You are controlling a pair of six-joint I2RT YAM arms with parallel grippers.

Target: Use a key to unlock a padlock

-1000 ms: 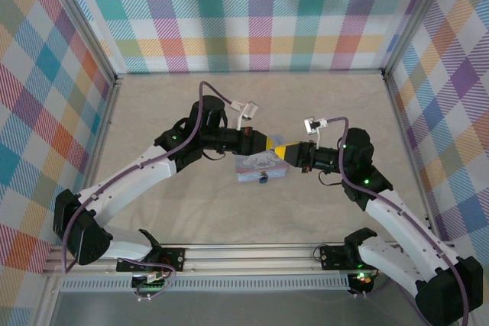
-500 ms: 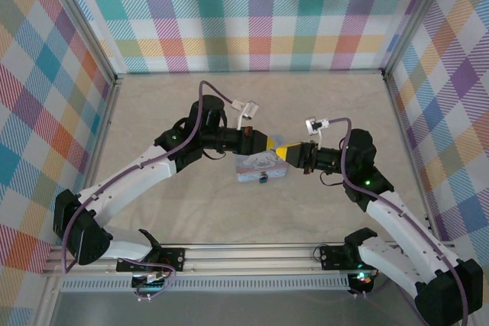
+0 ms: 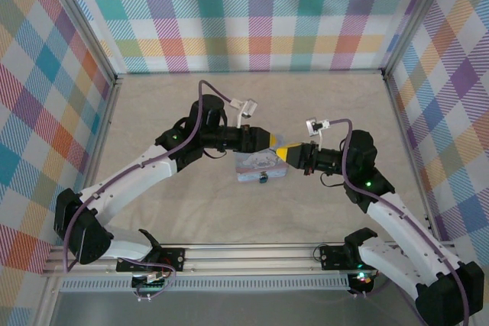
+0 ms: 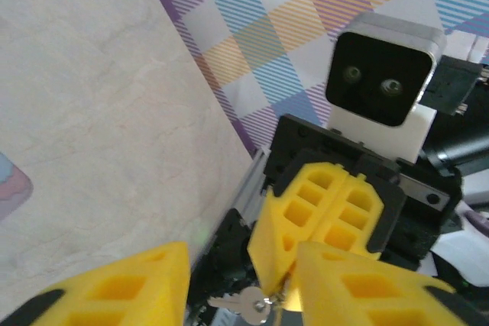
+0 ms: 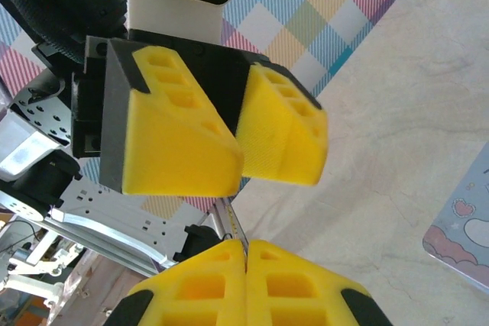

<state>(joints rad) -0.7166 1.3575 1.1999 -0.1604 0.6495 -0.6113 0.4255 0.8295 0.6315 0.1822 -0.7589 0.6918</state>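
**Left gripper** (image 4: 241, 259): its yellow fingers, pressed together a moment ago, now stand partly apart and grip nothing.

**Right gripper** (image 4: 276, 284): the fingers are fully closed and meet the left gripper tip to tip. They pinch the key (image 4: 250, 305), whose silvery head juts from the closed tips into the gap between the left fingers. The head lies just beside the right-hand finger in the left wrist view; whether it touches that finger cannot be told.

**Reading of the change:** the opening of the left fingers looks like a handover being completed. The right arm alone now carries the key, and the left arm is free, perhaps to steady the lock.

**Padlock** (image 3: 262, 179): it lies on the table (image 3: 191, 204), against the near edge of the light-blue tin (image 3: 256, 164). Nothing touches it, and it is yet to be opened. In the top external view it sits nearer the arm bases than both grippers, which hover over the tin's far side. The key is therefore near the padlock but clear of it, and insertion has not begun.
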